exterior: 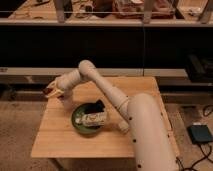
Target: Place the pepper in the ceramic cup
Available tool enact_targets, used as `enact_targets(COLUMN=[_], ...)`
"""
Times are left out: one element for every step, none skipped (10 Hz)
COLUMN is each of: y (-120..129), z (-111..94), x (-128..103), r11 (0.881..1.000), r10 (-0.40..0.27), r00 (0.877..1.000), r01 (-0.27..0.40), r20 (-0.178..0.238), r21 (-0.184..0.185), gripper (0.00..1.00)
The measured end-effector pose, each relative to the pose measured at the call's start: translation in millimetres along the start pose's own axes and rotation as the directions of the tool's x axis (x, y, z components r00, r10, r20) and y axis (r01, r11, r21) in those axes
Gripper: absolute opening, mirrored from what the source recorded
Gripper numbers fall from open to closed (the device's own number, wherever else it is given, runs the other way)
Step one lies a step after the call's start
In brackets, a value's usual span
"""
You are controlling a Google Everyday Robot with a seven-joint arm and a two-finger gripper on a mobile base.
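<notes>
The pepper showed as a small dark red shape at the tip of the gripper, raised above the far left corner of the counter. It sat right at the jaws, but whether they were clamped on it or merely close around it could not be told. The ceramic cup was a pale shape just below and to the right of the gripper, largely hidden behind the wrist, so its rim could not be made out.

Near the middle of the light wooden counter sat a dark green bowl, holding a black item at its far side and a pale wrapped packet across its middle. A pale block lay just right of the bowl, partly behind the robot's arm, which reached from the white base at the lower right, up over the counter and out to the left corner.

The floor around the counter was tan and speckled. Behind stood a dark wall of shelving with a cluttered top, and a dark flat box with a cable lay on the floor to the right.
</notes>
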Motion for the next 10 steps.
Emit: enact_targets(y=[-6,-12,-15,-18,-20,-22,-23,-23,-23,-22], z=[-3,-8,-13,-19,-27,-35,-43,-52,-61,-65], x=[6,14,21,29,34,37,38,38,37,38], r11=[1.000,1.000,1.000,0.999,0.999,0.999,0.999,0.999,0.999,0.999], r10=[0.004,0.015,0.023,0.031,0.035,0.031,0.021,0.004,-0.010,-0.014], r00=[1.000,1.000,1.000,1.000,0.999,0.999,1.000,1.000,1.000,1.000], r01=[-0.004,-0.015,-0.023,-0.031,-0.035,-0.031,-0.021,-0.005,0.010,0.014], r20=[0.001,0.003,0.004,0.003,0.005,0.008,0.010,0.011,0.012,0.012], r21=[0.005,0.009,0.013,0.020,0.024,0.029,0.032,0.033,0.033,0.030], gripper=[0.25,0.25,0.25,0.25,0.25,0.27,0.33,0.45,0.57,0.65])
